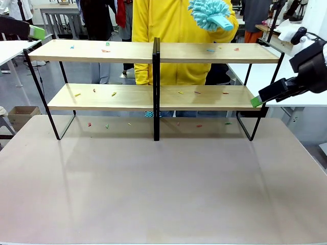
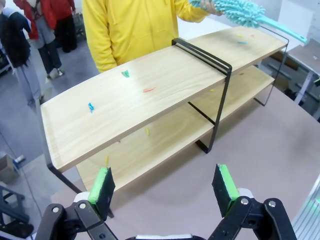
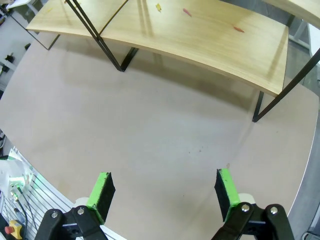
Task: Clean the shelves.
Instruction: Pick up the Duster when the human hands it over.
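The shelves (image 1: 102, 51) stand across the far half of the table, two light-wood boards on a black frame with a centre post (image 1: 156, 87). Small coloured scraps (image 1: 105, 50) lie on both boards and on the table beneath. A person in yellow holds a teal duster (image 1: 209, 14) above the top board's right half. My left gripper (image 1: 37, 32) hovers by the top board's left end, and in its wrist view it is open (image 2: 164, 187) above the shelves (image 2: 165, 85). My right gripper (image 1: 256, 101) sits at the lower board's right end, open (image 3: 162, 192) over the table near that board (image 3: 200, 35).
The brown table (image 1: 163, 184) stretches bare in front of the shelves. White tables (image 1: 10, 48) flank both sides. A cardboard box (image 1: 20, 115) sits on the floor at the left. People stand farther back.
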